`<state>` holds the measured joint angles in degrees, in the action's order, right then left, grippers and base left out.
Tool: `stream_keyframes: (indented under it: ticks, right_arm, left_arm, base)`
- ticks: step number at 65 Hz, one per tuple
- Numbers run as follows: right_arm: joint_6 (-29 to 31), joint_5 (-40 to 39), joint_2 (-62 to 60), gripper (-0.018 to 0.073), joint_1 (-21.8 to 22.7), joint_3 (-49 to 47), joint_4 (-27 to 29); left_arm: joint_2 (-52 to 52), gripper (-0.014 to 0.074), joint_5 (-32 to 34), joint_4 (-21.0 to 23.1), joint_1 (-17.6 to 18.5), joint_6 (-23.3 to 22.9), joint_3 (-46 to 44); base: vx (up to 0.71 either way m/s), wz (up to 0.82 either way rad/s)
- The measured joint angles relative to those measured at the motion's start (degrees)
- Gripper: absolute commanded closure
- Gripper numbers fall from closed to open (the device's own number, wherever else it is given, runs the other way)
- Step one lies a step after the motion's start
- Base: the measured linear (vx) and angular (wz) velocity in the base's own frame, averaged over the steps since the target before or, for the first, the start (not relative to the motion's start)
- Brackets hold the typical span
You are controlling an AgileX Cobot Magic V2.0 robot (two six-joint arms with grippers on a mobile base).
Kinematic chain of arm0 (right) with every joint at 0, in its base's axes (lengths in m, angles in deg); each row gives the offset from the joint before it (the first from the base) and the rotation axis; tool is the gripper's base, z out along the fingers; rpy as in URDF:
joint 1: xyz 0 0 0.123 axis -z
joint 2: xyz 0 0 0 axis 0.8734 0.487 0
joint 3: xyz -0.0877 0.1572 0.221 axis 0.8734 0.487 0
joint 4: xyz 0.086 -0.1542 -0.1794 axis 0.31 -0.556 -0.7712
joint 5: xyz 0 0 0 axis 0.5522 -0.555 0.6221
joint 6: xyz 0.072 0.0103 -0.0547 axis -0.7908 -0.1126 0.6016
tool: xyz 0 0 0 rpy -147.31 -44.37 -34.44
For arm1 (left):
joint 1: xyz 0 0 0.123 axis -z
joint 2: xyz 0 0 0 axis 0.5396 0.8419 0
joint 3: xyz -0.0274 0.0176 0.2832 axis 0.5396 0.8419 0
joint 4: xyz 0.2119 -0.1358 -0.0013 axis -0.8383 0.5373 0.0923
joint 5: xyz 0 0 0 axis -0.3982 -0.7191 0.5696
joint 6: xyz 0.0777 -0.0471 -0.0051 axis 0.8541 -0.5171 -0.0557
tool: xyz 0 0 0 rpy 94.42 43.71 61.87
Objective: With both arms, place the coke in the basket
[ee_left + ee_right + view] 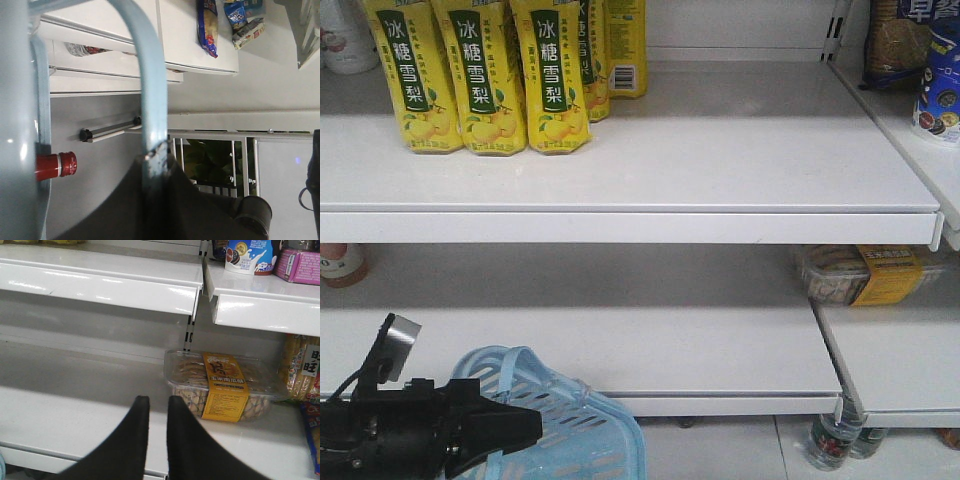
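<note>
The light blue basket [595, 440] hangs at the bottom left of the front view, below the lower shelf. My left gripper [525, 428] is shut on its looped handle [150, 85], which runs up between the black fingers [175, 200]. Past the basket's rim [15, 125], the coke [56, 166] shows only its red cap and neck; the rest is hidden behind the basket. My right gripper [158, 401] hovers back in front of the lower shelf, its jaws a narrow gap apart with nothing between them.
Yellow pear-drink packs [480, 80] stand on the upper shelf. A clear biscuit box with a yellow label [220, 385] lies on the lower shelf just ahead and right of my right gripper. Water bottles [835, 440] stand on the floor at the right.
</note>
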<state>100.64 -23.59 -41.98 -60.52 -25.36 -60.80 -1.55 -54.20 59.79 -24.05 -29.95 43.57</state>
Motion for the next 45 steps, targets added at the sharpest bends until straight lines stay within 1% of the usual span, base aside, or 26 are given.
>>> stream_keyframes:
  ticks: [45]
  right_arm:
    - [0.0,-0.3,0.0,0.0569,0.0,0.0,0.2]
  left_arm:
    - [0.0,0.0603,0.0,0.0,0.0,0.0,0.0]
  base:
    - [0.00,0.00]
